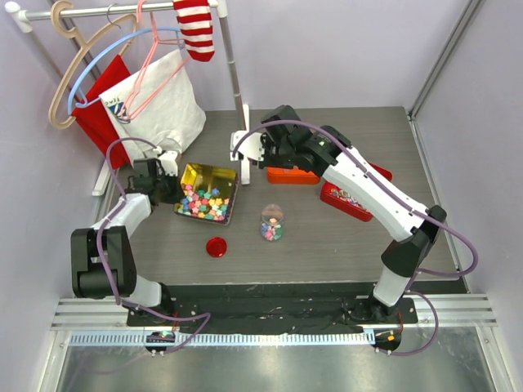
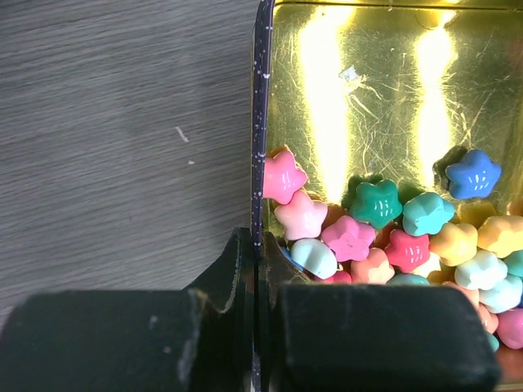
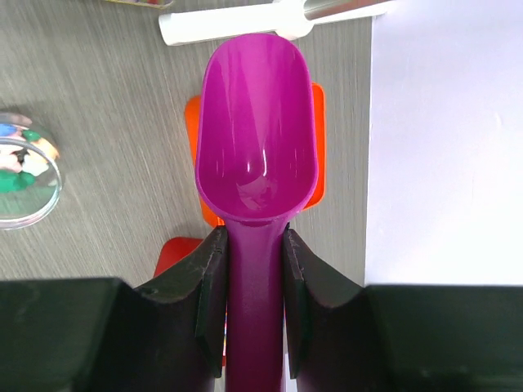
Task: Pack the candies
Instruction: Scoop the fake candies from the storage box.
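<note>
bright even light; glare streaks in gold tin (image 2: 368,98); candies (image 2: 376,204) in focus.

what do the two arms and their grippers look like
The left arm and right arm both have white links between black joints, with a greyish-purple cable looping along each. The left gripper and right gripper are blocky, matte black and two-fingered.
</note>
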You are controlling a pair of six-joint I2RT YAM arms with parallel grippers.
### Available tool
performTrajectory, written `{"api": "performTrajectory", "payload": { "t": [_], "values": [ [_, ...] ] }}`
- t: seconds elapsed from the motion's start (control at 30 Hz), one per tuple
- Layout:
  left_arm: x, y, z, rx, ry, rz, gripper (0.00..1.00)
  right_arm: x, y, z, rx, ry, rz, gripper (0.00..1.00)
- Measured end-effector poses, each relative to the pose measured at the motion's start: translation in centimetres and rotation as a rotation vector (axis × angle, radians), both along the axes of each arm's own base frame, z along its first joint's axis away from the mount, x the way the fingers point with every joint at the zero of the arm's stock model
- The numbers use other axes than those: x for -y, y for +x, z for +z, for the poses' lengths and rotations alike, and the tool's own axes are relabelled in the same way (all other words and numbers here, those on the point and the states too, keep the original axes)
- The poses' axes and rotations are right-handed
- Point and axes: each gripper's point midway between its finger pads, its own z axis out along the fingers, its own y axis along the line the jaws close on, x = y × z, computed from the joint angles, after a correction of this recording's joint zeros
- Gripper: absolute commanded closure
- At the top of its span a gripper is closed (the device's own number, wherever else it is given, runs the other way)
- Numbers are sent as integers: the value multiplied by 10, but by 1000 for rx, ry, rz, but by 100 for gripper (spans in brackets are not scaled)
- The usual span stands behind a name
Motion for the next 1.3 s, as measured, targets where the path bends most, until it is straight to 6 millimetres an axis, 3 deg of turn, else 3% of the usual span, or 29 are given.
{"api": "performTrajectory", "payload": {
  "t": [0.17, 0.27, 0.5, 0.77, 1.3],
  "values": [
    [-3, 1, -1, 3, 40, 7, 100, -11, -17, 2, -6, -34, 60, 99],
    [0, 1, -2, 3, 60, -1, 100, -30, -31, 0, -2, -72, 124, 99],
    [8, 0, -4, 6, 108, -33, 100, -64, -45, -36, -22, -202, 216, 99],
    [10, -3, -7, -3, 145, -43, 100, -74, -33, -78, -21, -378, 221, 99],
    [12, -3, -4, 8, 175, -51, 100, -98, -11, -113, 20, -527, 269, 99]
  ]
}}
